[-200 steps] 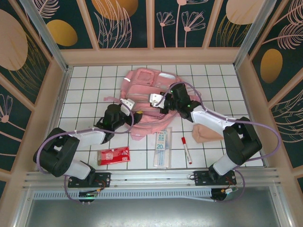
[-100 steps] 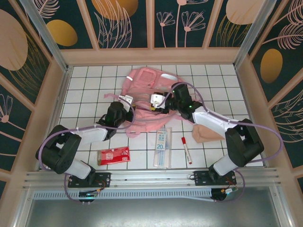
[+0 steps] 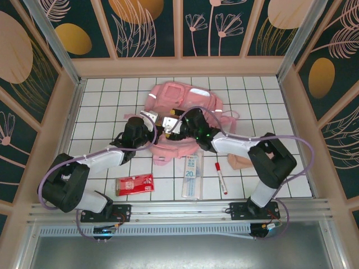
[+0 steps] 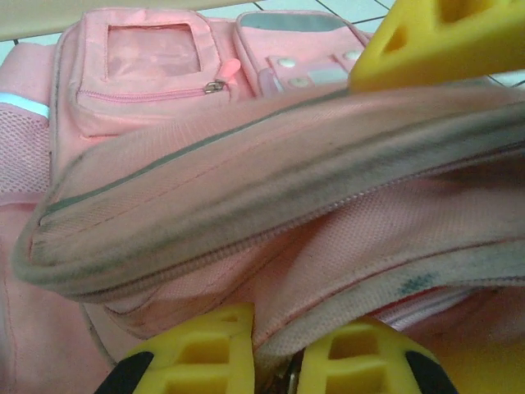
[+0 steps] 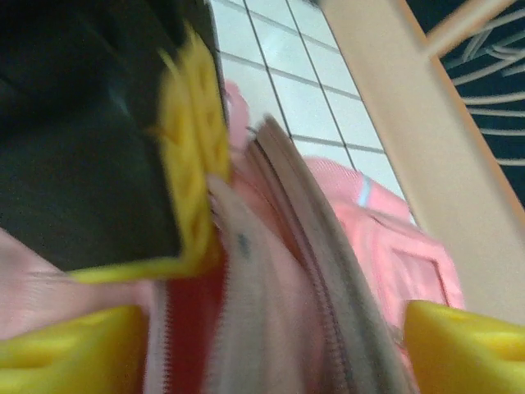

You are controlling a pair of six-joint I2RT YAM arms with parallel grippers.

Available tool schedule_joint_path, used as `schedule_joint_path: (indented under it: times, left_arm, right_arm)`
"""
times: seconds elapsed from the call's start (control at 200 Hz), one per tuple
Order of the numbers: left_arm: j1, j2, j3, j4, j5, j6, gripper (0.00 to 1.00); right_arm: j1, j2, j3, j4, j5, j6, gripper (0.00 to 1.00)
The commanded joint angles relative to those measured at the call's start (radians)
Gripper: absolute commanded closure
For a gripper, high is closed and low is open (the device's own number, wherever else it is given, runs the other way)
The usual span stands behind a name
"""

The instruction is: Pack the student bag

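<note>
Tiled table — student bag rim pinched by left gripper, right gripper spread; 4 items outside — packet, ruler, marker, pouch.

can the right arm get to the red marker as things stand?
Probably yes. The right gripper sits open at the student bag's rim, gripping nothing, and the red marker lies uncovered near that arm's forearm, apart from the ruler.

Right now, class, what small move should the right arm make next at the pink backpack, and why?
Probably close the right gripper on the zip rim it straddles with open jaws. The left gripper is shut on the rim of the student bag, so a second grip could spread the opening.
</note>
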Motion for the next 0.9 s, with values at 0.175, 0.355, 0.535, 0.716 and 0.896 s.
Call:
schedule_joint_path:
  times: [0.175, 0.355, 0.535, 0.716, 0.896]
  left_arm:
    - [-0.009, -0.065, -0.053, 0.148, -0.096, -0.038, 0.75]
    - [0.0, -0.025, -0.051, 0.12, -0.309, -0.032, 0.52]
    - [0.037, 0.006, -0.019, 0.02, -0.454, -0.079, 0.36]
    - [0.228, -0.02, -0.021, -0.079, -0.285, -0.251, 0.28]
    - [0.253, -0.04, 0.034, -0.193, -0.199, -0.204, 0.29]
  right_arm:
    - [-0.021, -0.01, 0.018, 0.004, 0.068, -0.079, 1.0]
    - [-0.103, -0.152, -0.051, 0.01, -0.206, -0.081, 1.0]
    - [-0.169, -0.231, -0.031, -0.092, -0.347, -0.146, 1.0]
    - [-0.172, -0.264, -0.053, -0.217, -0.363, -0.34, 1.0]
    - [-0.16, -0.256, -0.096, -0.113, -0.276, -0.274, 1.0]
